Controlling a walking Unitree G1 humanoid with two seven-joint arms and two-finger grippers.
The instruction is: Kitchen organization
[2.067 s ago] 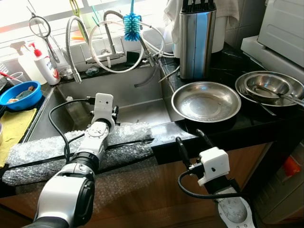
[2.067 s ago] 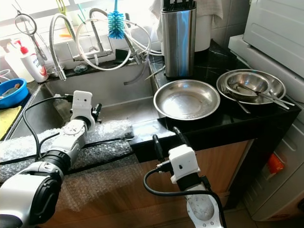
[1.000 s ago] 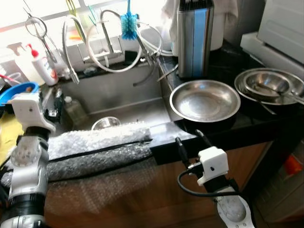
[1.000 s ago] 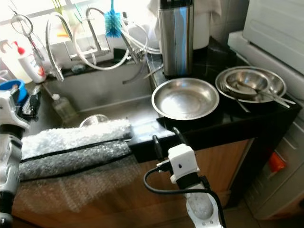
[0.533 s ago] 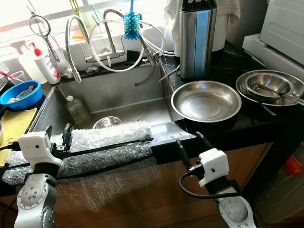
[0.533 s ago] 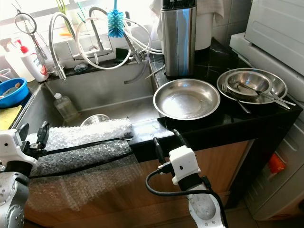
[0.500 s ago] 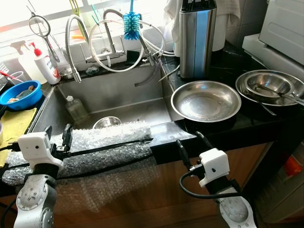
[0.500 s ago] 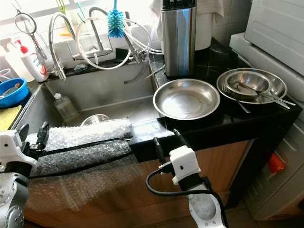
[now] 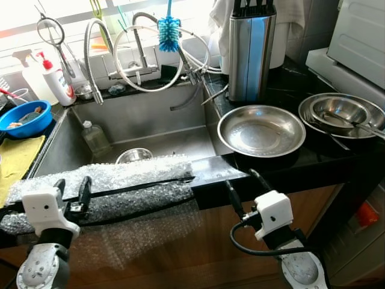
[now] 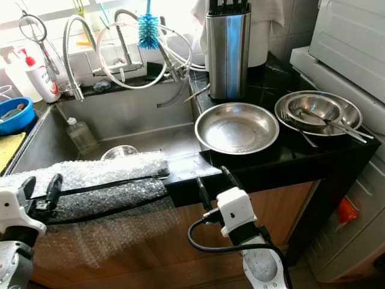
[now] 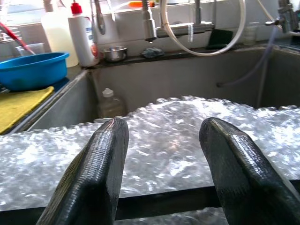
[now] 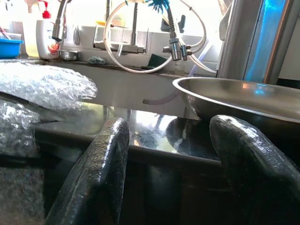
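Step in hand: judged as a pause between pick-ups; both arms sit low in front of the sink (image 9: 144, 129), neither touching any dish.
Left gripper (image 9: 71, 191): just in front of the bubble wrap (image 9: 108, 183) on the sink's near edge, fingers spread apart, nothing between them.
Right gripper (image 9: 245, 188): below the counter edge to the right of the sink, fingers parted wide, holding nothing.
Task's things: a wide steel pan (image 9: 261, 129) sits on the black counter (image 9: 289, 90) right of the sink; stacked steel bowls (image 9: 343, 113) with cutlery lie further right; a small steel bowl (image 9: 133, 156) and a plastic bottle (image 9: 94, 137) lie in the sink.
Next move: probably the right arm must rise above the counter edge and reach the pan's rim.
Materials: pan and bowls are thin, shiny, round, with slippery rims; the bubble wrap is soft, crinkled, strapped by a black band; the counter is glossy black stone.
Behind the sink: coiled hoses, a blue brush (image 9: 168, 29).
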